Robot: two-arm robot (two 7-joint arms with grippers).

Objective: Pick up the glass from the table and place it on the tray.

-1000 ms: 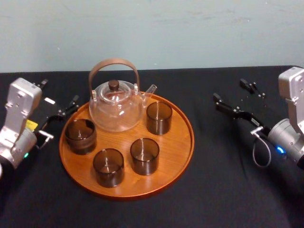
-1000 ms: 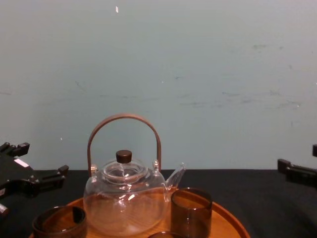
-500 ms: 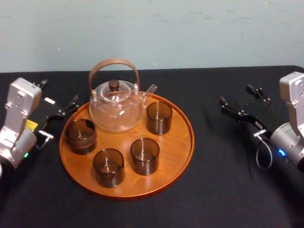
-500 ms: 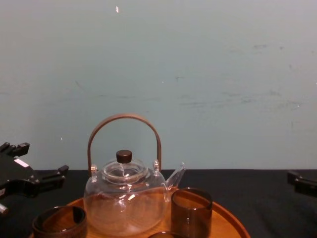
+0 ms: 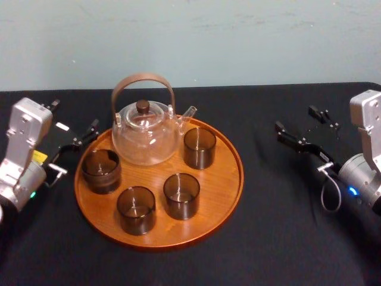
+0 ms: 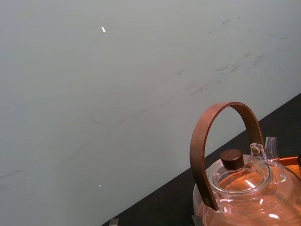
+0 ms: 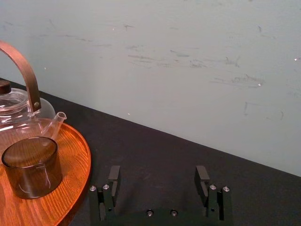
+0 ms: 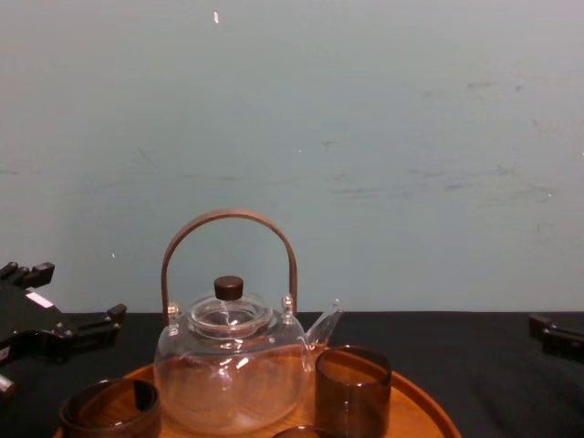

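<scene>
Several smoky brown glasses, among them the glass nearest my right arm, stand on the round wooden tray around a clear teapot. The tray rests on the black table. My right gripper hovers over the table to the right of the tray, open, well apart from it. In the right wrist view that gripper has nothing between its fingers, and the nearest glass sits inside the tray's rim. My left gripper is parked open by the tray's left edge.
The teapot with its tall brown hoop handle stands at the back of the tray. A pale wall runs behind the table. Bare black tabletop lies to the right of the tray and in front of it.
The right gripper drew back a little to the right, away from the tray, then held still. The left arm, the glasses and the teapot have not moved.
</scene>
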